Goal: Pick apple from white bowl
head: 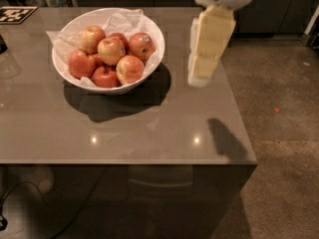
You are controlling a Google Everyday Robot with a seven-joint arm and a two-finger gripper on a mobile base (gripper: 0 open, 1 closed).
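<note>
The white bowl [149,29] stands on the grey table at the back left, lined with crumpled white paper and holding several apples. The apple [110,50], pale yellow-orange with a light blush, lies on top in the middle of the pile. A redder apple with a small sticker [141,44] lies to its right. My gripper [197,77], cream-coloured, hangs from the white arm head above the table. It is to the right of the bowl, apart from it, and holds nothing that I can see.
The grey table [149,128] ends just right of the gripper, with brown floor [284,133] beyond. A black-and-white marker tag [11,14] lies at the table's back left corner. Dark cabinets stand behind the table.
</note>
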